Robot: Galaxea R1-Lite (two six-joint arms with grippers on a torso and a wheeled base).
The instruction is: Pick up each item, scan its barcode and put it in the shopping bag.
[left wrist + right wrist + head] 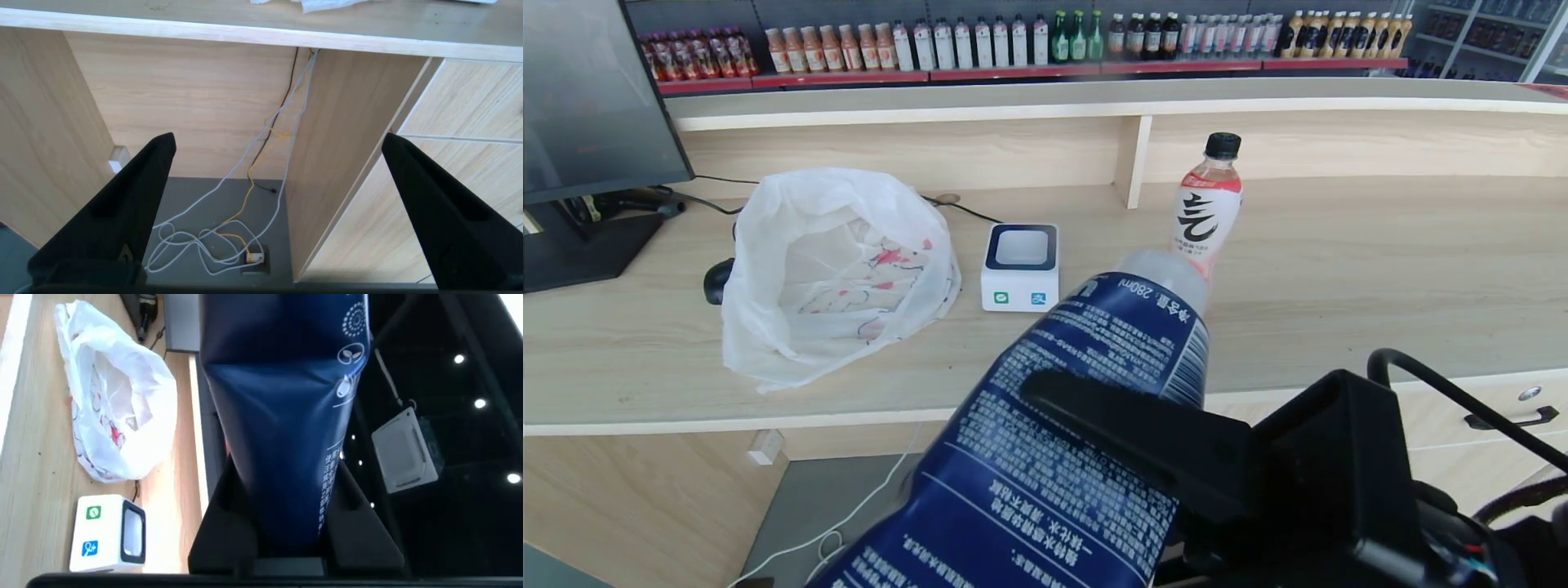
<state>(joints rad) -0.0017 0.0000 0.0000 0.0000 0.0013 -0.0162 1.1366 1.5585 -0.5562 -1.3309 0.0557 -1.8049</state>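
Count on the table (1339,269): 1 scanner (1020,266), 1 shopping bag (833,269), 2 items, plus 2 claws.

Scanner: white box w/ dark-framed window facing up and 2 small coloured squares on its near face. All places below are taken from it.

Shopping bag: thin white plastic w/ red and dark print, just L of the scanner. It lies on the table w/ mouth gaping toward the robot. Can't tell what's inside.

Item 1, blue tube (1062,425): dark blue w/ white print and 1 barcode strip. It is off the table, nearer the robot than the scanner and a bit R of it. It is tilted, pale cap end pointing up and away toward item 2. R claw (290,531) is clamped on its body, 1 black finger (1127,420) lying across the printed side. In the R wrist view 2 fingers hug the tube, 1 each side.

Item 2, pink bottle (1207,208): black cap, pink-white label. It stands upright on the table, R of the scanner and slightly farther back.

L claw (274,216): 2 black fingers spread wide, nothing btwn them. It sits lower than the scanner, in front of the table's front edge, facing a cabinet gap w/ cables (221,245) on the floor.

Also: 1 monitor (588,90) far L of the scanner, at the back. 1 black mouse (717,279) L of the scanner, half hidden by the bag. 1 row of drink bottles (980,41) on a shelf (1013,73) well behind the scanner.
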